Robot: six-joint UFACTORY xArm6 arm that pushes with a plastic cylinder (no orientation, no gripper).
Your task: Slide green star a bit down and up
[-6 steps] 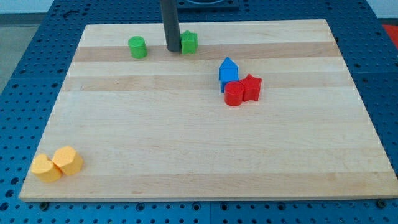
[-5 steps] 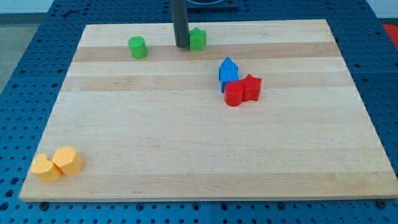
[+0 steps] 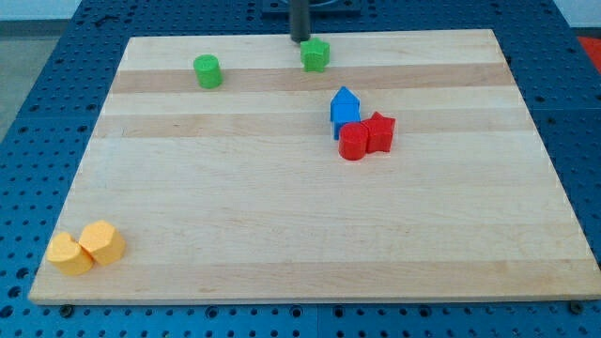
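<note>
The green star (image 3: pixel 315 54) lies near the top edge of the wooden board (image 3: pixel 282 225), a little right of centre. My tip (image 3: pixel 300 39) stands just above and left of the star, at the board's top edge, close to it; I cannot tell if it touches. Only the rod's lower part shows.
A green cylinder (image 3: pixel 207 70) sits at the top left. A blue triangle, a blue cube, a red cylinder (image 3: pixel 353 142) and a red star (image 3: pixel 379 131) cluster right of centre. Two yellow blocks (image 3: pixel 86 248) lie at the bottom left corner.
My tip has moved right and up, from the star's left side to above it. The green star has slid to the right and slightly up.
</note>
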